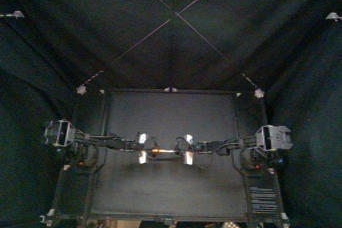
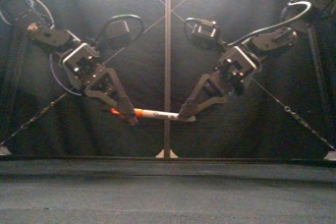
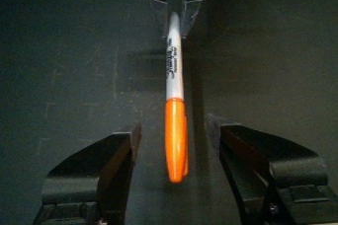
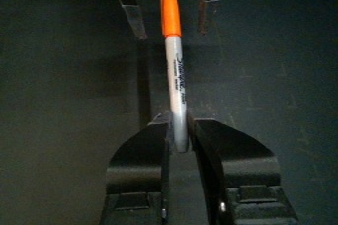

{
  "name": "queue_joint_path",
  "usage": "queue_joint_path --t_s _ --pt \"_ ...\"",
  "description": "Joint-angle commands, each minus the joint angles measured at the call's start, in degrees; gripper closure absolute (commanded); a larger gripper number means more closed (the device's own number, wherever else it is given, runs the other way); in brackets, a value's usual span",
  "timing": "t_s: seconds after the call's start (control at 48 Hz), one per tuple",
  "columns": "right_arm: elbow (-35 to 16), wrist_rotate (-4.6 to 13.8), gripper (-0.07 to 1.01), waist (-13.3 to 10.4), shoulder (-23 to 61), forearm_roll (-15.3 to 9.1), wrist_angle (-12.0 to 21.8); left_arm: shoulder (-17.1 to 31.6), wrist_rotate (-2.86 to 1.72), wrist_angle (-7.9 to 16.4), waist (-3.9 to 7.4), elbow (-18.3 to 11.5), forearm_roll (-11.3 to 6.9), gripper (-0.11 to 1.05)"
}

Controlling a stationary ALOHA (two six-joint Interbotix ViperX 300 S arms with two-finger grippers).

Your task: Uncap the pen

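Note:
A marker pen (image 2: 157, 115) with a pale barrel and an orange cap (image 2: 129, 113) hangs level in the air above the table's middle, also seen in the top view as the pen (image 1: 163, 153). My right gripper (image 4: 176, 130) is shut on the barrel's bare end (image 4: 175, 81). My left gripper (image 3: 176, 135) stands open around the orange cap (image 3: 175, 140), with a dark gap on each side between cap and jaw. In the front view the left gripper (image 2: 121, 110) comes down from the left and the right gripper (image 2: 188, 116) from the right, facing each other.
The black table (image 1: 167, 187) lies below the pen with nothing else on it. Black curtains close off the back and sides.

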Motion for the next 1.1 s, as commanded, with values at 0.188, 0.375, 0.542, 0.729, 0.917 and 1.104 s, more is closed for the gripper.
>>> queue_joint_path --t_s 0.188,0.375,0.542,0.729,0.917,1.104 --pt "-1.0 0.09 0.41 -0.3 -1.8 0.0 -0.4 -0.1 0.0 -0.2 0.53 -1.5 0.18 0.23" --pt "-0.4 0.35 0.41 -0.3 -1.9 0.0 -0.4 -0.2 0.0 -0.2 0.97 -1.3 0.53 0.39" --pt "1.8 0.53 0.41 -0.3 -2.4 0.3 -0.6 -0.5 0.0 -0.2 1.41 -0.4 0.88 0.42" --pt "5.8 0.53 0.41 -0.6 -4.7 1.2 -2.5 -1.8 0.0 -0.1 1.67 1.3 0.97 0.42" --pt "10.5 0.53 0.41 -1.6 -8.3 2.7 -5.4 -3.4 0.0 -0.2 1.67 2.8 1.05 0.42" --pt "14.3 0.62 0.41 -1.8 -10.9 2.8 -8.5 -4.7 0.0 -0.2 1.76 3.5 1.05 0.42"
